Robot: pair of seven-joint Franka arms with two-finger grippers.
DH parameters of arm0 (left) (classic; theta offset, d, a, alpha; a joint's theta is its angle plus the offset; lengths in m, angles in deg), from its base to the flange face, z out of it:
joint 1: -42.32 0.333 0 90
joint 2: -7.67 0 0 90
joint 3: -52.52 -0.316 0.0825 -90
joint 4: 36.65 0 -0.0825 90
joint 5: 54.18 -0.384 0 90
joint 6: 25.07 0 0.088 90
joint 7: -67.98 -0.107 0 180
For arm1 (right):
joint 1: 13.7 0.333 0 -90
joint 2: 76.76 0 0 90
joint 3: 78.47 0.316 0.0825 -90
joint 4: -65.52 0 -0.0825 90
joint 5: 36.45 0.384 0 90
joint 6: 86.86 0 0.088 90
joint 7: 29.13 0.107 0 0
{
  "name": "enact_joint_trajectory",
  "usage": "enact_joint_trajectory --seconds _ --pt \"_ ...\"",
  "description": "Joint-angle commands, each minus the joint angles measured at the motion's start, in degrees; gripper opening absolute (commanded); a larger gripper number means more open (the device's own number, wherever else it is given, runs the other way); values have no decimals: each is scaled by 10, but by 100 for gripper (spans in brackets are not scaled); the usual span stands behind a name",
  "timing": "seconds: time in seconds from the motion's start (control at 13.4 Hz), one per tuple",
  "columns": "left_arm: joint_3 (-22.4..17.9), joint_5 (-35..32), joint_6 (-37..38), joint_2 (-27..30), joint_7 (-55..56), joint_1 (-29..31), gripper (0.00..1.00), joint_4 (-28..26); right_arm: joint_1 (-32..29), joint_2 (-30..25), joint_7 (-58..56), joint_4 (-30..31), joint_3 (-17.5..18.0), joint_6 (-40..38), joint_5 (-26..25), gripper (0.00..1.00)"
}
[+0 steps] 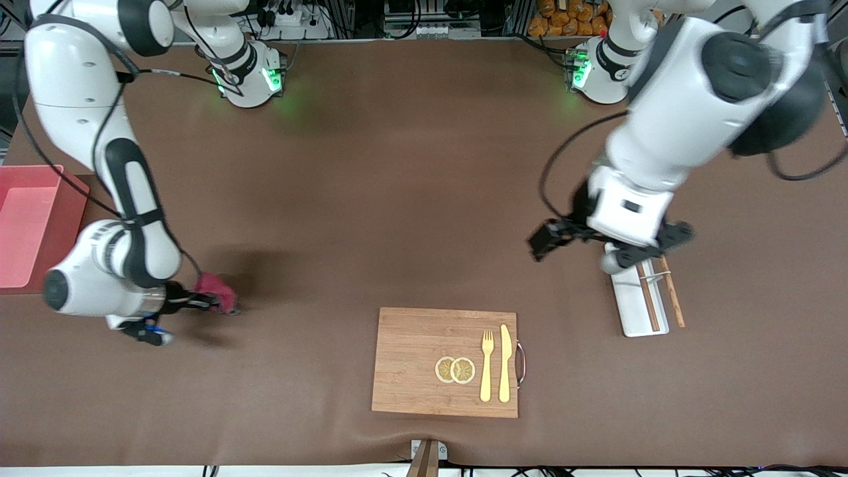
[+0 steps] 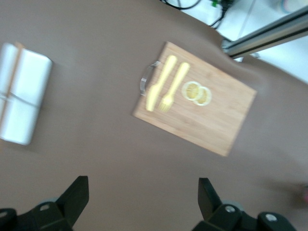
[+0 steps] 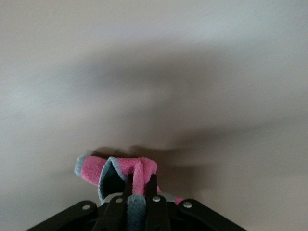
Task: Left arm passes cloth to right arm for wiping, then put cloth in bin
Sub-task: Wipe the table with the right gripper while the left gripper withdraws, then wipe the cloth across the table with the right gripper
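Note:
My right gripper (image 1: 213, 301) is shut on the crimson cloth (image 1: 217, 290) and holds it low over the brown table, between the pink bin (image 1: 30, 225) and the wooden board (image 1: 445, 362). In the right wrist view the cloth (image 3: 120, 172) hangs bunched between the closed fingers, its grey reverse side showing. My left gripper (image 1: 540, 244) is open and empty, up over the table beside the white tray (image 1: 633, 305). In the left wrist view its fingers (image 2: 77, 197) stand wide apart.
The wooden board carries a yellow fork (image 1: 487, 364), a knife (image 1: 505, 363) and two lemon slices (image 1: 454, 370). The white tray holds chopsticks (image 1: 670, 291) toward the left arm's end. The bin stands at the table edge at the right arm's end.

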State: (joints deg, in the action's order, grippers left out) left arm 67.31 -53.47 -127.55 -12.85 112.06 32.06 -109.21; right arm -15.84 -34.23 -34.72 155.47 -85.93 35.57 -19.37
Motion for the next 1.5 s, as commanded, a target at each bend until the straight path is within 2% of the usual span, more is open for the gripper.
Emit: enact_joint_trajectory --seconds 0.0,0.15,0.3,0.37,0.52,0.75,0.9,1.05,1.2,1.42 --pt "5 -12 48 30 -85 42 100 -20 -51 2 -62 -46 10 -5 -93 0" --pt "5 -12 72 39 -143 75 100 -21 -82 1 -126 -73 10 -4 -154 0" --pt "4 -12 101 43 -188 96 100 -21 -83 -3 -159 -113 10 -5 -260 0" --pt "4 -12 111 49 -205 109 100 -21 -81 -4 -157 -114 11 -4 -302 0" --pt "3 -12 128 52 -213 116 100 -21 -81 2 -135 -104 12 21 -298 0" --pt "5 -12 136 55 -216 126 100 -21 -53 3 -43 -28 15 92 -296 0" --pt "4 -12 137 57 -218 127 100 -21 -21 1 31 -17 23 74 -265 0" --pt "4 -12 138 64 -237 138 100 -21 12 -4 77 -19 36 4 -185 0" --pt "3 -12 162 72 -249 144 100 -21 55 -2 120 -15 37 0 -127 0" --pt "3 -13 177 81 -250 151 100 -22 130 -3 250 -2 39 -2 -60 0"
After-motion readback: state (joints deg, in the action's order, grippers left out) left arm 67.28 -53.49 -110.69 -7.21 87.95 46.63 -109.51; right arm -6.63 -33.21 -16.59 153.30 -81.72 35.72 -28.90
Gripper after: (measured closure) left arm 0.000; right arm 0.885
